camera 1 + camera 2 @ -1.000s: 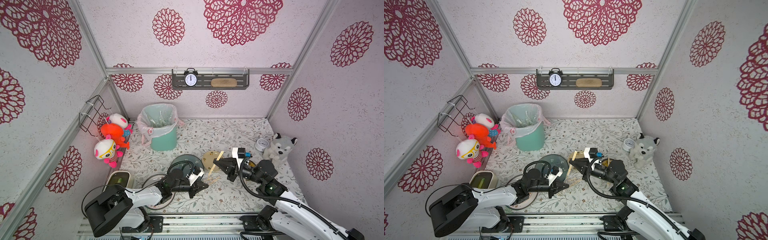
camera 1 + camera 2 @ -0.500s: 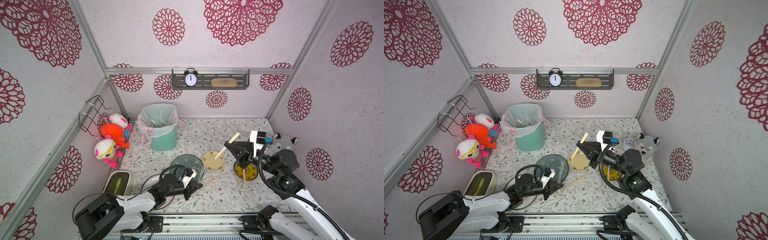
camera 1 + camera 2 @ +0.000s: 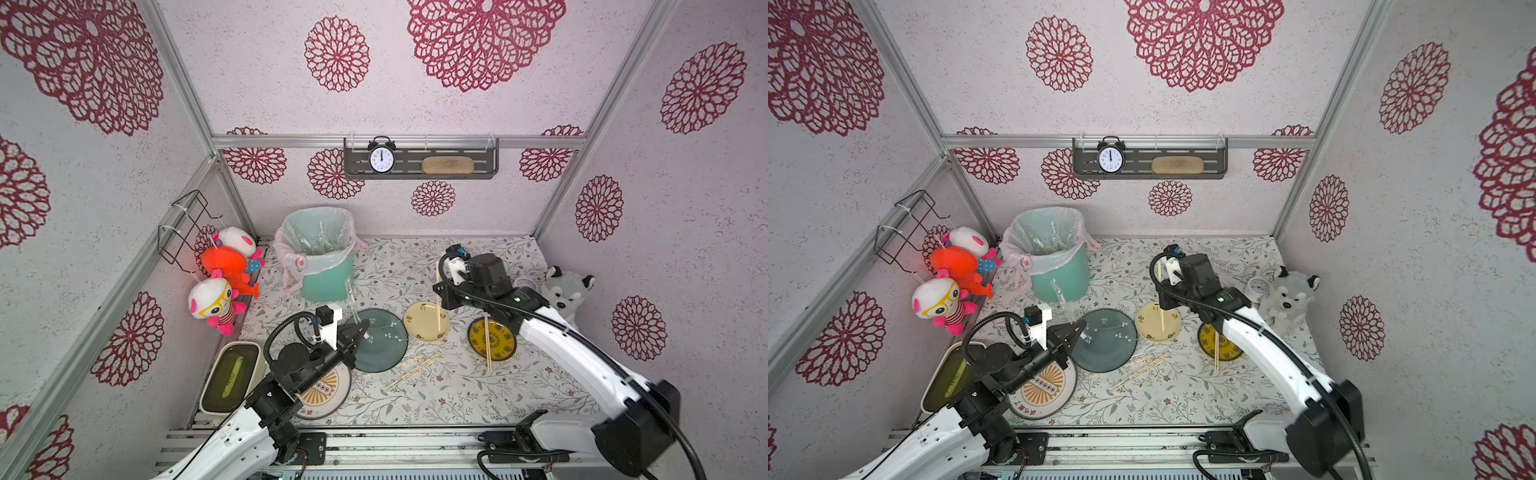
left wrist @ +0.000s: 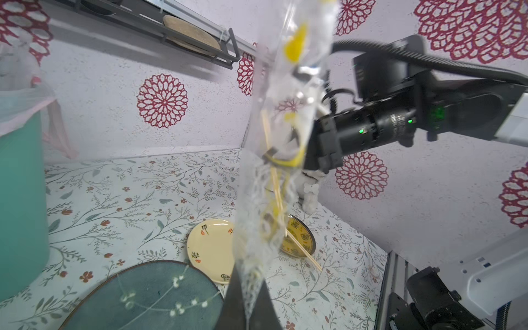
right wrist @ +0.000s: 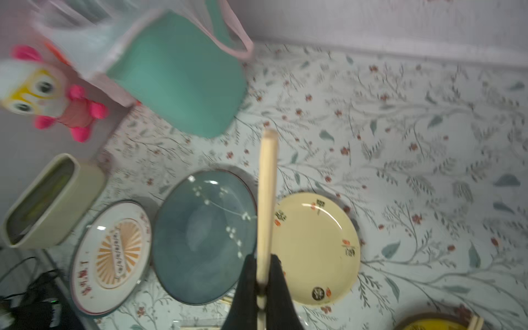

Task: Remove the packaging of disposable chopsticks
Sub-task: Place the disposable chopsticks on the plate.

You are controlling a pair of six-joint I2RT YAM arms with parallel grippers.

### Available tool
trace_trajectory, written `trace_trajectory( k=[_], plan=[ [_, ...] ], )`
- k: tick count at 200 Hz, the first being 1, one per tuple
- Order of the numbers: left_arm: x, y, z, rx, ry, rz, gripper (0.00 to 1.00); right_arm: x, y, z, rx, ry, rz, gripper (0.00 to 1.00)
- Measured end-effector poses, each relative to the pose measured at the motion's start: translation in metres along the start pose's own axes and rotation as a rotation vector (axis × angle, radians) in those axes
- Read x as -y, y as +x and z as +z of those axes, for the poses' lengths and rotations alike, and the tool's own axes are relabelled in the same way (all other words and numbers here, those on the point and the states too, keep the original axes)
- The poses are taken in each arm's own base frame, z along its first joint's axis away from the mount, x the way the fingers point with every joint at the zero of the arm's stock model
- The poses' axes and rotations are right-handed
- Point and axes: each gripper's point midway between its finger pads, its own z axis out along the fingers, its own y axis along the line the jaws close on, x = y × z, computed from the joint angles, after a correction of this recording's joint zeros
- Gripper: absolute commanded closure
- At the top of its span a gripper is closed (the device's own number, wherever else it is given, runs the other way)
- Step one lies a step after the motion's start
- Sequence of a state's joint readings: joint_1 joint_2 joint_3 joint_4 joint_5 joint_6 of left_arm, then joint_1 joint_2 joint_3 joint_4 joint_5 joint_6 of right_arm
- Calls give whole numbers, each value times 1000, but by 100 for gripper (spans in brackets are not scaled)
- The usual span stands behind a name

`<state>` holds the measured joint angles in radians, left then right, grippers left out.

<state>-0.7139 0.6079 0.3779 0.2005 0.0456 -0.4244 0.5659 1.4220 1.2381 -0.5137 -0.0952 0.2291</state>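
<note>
my left gripper (image 3: 362,332) is pinching the packaging (image 3: 351,299), which stands straight up with the bin (image 3: 320,282) close beyond it; my right gripper (image 3: 440,296) clamps the disposable chopsticks (image 3: 438,322) upright

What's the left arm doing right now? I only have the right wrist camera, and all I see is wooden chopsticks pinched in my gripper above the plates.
Observer: The left gripper is shut on a transparent sleeve, which stands upright from its jaws and looks empty.
Operator: Where is that over the table?
Observer: In both top views it is at the rim of the dark blue-green plate, on the near side of the teal bin.
Operator: Is anything in the bin?
Observer: Yes, in a top view several clear sleeves lie inside it.
</note>
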Motion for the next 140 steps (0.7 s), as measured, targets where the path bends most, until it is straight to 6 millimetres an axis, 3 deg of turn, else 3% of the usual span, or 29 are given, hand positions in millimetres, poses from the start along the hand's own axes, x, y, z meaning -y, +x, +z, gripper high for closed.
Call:
trace_trajectory(
  k=[17,50,106,140],
  plan=[
    [-5,6,4,-39,-31,-10,100,10,18,33,-165,92,-13,100],
    [-9,15,15,-104,-54,-16,100,20,39,72,-368,202,-69,100],
    [-6,12,15,-110,-45,-16,100,39,63,121,-580,248,-122,100],
    [-3,12,15,-114,-29,-18,100,48,74,135,-651,251,-123,100]
  ],
)
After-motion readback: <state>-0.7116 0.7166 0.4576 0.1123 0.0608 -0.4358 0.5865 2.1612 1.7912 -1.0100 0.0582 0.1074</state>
